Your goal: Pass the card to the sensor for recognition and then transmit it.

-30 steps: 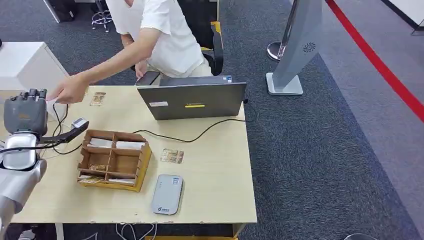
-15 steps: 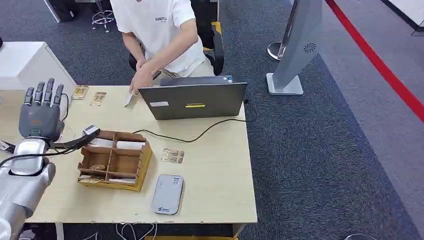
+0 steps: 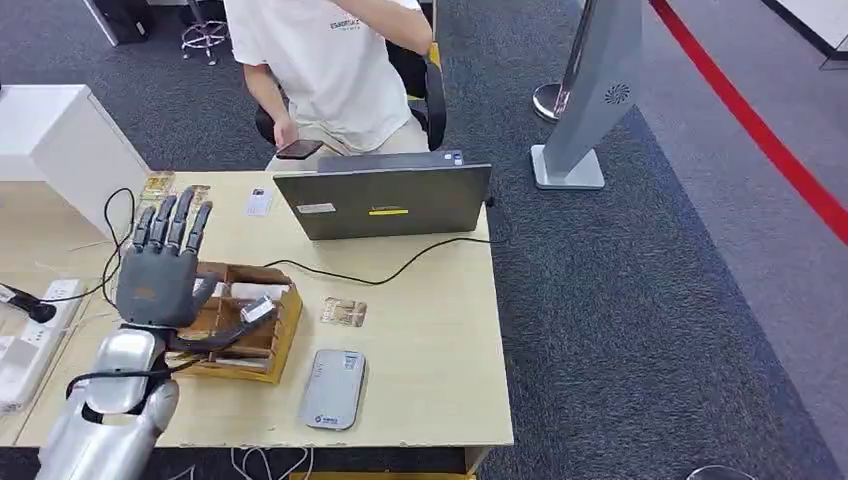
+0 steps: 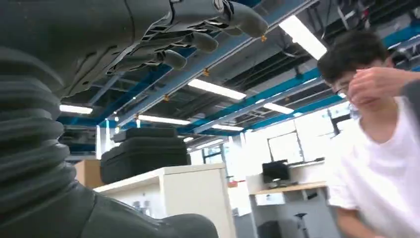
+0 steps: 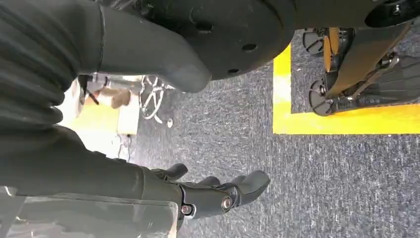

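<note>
Card (image 3: pixel 259 202) is seen lying flat on the desk (image 3: pixel 430 340), just beside the laptop (image 3: pixel 384 200). Left robot hand (image 3: pixel 160 268) is raised over the wooden organiser (image 3: pixel 245 325), fingers spread, holding nothing. Right robot hand (image 5: pixel 218 193) is seen hanging above carpet, fingers loosely apart.

Silver left arm (image 3: pixel 105 405), dark grey left hand (image 3: pixel 160 270), black cables along the wrist.

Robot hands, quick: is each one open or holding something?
Left hand: open, fingers spread, holding nothing, raised above the wooden box.
Right hand: fingers slightly curled, holding nothing, hanging over the carpet; open.
</note>
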